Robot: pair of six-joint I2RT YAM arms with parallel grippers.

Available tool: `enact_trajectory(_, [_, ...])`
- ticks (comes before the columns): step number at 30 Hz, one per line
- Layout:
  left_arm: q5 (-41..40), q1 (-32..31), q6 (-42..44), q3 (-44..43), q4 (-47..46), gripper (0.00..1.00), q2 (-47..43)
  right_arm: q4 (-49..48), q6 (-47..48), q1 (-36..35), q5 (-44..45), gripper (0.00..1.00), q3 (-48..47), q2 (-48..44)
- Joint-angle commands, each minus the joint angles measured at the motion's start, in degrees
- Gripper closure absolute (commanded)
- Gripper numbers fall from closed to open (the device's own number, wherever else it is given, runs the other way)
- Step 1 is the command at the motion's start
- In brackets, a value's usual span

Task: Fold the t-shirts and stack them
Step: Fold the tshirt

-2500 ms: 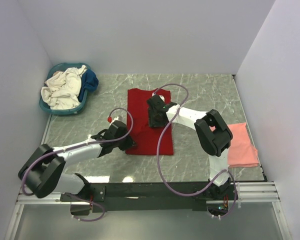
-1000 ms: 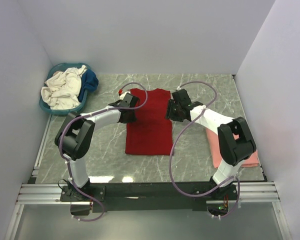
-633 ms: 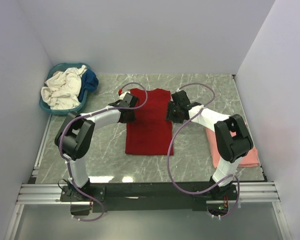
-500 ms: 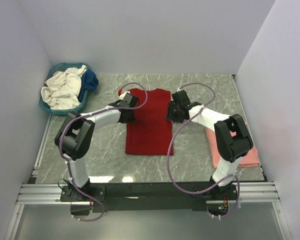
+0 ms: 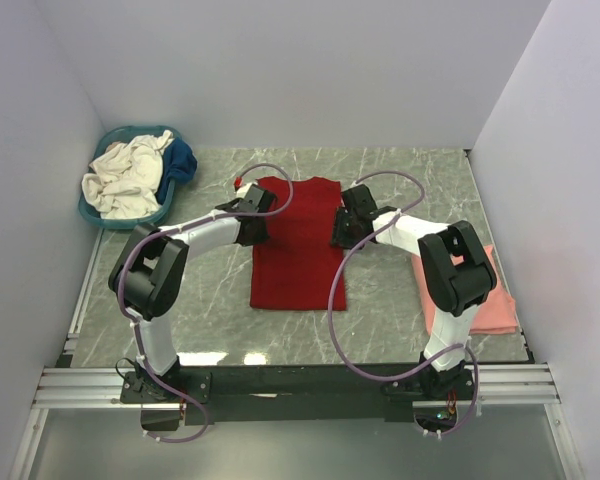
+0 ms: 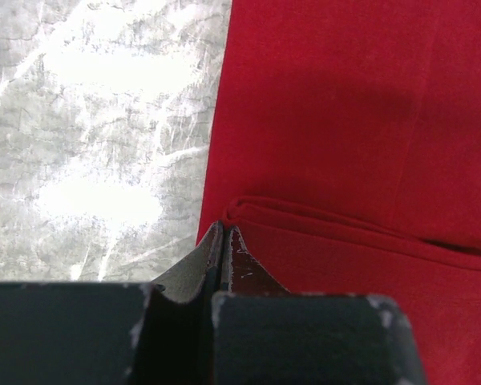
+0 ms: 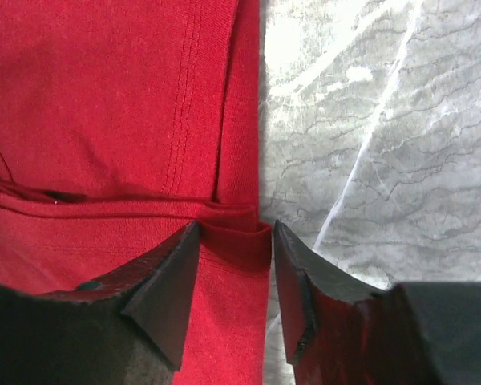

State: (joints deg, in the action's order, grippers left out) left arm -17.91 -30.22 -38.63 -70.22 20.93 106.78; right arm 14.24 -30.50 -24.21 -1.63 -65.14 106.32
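Deep red t-shirt (image 5: 300, 245) located mid-counter (image 5: 400, 180), flat, laid as a long strip running 12 to 6 o'clock, with a folded layer visible at both side edges.

1. Confirm left claw (image 6: 224, 233) clamped tight on the 9 o'clock edge, right at the fold.
2. Confirm right claw (image 7: 235, 233) about half wide, jaws astride the 3 o'clock edge, cloth between them but not yet pinched.
3. Close right claw on all layers before any lift.
4. Raise both claws together and level, keeping the cloth taut between them.
5. Carry toward 6 o'clock, lay edge on edge, and release only once flat.

Caution: probably slippery on the smooth stone-pattern surface, so avoid dragging the lower layer.

Afterwards, stack with salmon pink t-shirt (image 5: 490, 300), folded at 4 o'clock. Leave cream-white t-shirt (image 5: 125, 180) and dark blue t-shirt (image 5: 183, 160) in teal basket (image 5: 100, 215) at 10 o'clock.
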Motion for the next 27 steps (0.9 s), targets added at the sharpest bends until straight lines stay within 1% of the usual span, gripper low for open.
enact_trajectory(1, [-1.69,0.6,-0.48,-2.21,0.34,0.99,-2.1,-1.32,-0.35,0.74,0.4,0.51,-0.25,1.26])
enact_trajectory(6, [-1.51,1.3,-0.39,-2.73,0.69,0.98,-1.93,-1.5,-0.7,1.18,0.22,0.54,-0.77,1.43])
enact_trajectory(14, [-0.99,2.53,-1.09,-4.14,2.01,0.84,-1.66,-0.44,-0.7,1.88,-0.39,0.53,-2.88,1.87])
enact_trajectory(15, [-0.81,2.62,-1.09,-4.31,2.19,0.81,-1.93,-0.18,-0.61,2.06,-0.48,0.53,-2.97,1.61])
enact_trajectory(16, [-0.9,2.62,-1.18,-4.4,2.36,0.72,-2.19,-0.09,-0.61,1.97,-0.57,0.52,-3.06,1.26])
enact_trajectory(18, [-0.9,2.79,-1.27,-4.32,2.63,0.64,-3.51,0.43,-0.61,2.23,-0.31,0.5,-2.88,-0.23])
enact_trajectory(19, [-0.98,2.88,-1.36,-4.23,2.8,0.58,-3.95,0.52,-0.52,2.23,-0.31,0.49,-2.62,-0.85])
enact_trajectory(20, [-0.98,3.14,-1.62,-4.05,3.15,0.57,-4.91,0.7,-0.52,2.23,-0.39,0.49,-2.45,-2.16])
enact_trajectory(23, [0.15,3.15,-2.49,-2.3,2.98,0.54,-8.33,1.32,-0.79,2.23,-0.48,0.49,-1.04,-5.67])
enact_trajectory(25, [2.34,3.06,-3.46,0.76,1.05,0.57,-10.62,1.14,-1.14,2.06,-0.83,0.49,1.15,-7.7])
enact_trajectory(26, [5.23,2.97,-3.9,2.0,0.17,0.59,-13.07,1.14,-1.23,1.88,-0.92,0.49,1.94,-9.8])
enact_trajectory(27, [6.56,2.8,-4.43,3.32,-0.62,0.65,-14.22,1.05,-1.23,1.53,-1.09,0.49,3.87,-10.95])
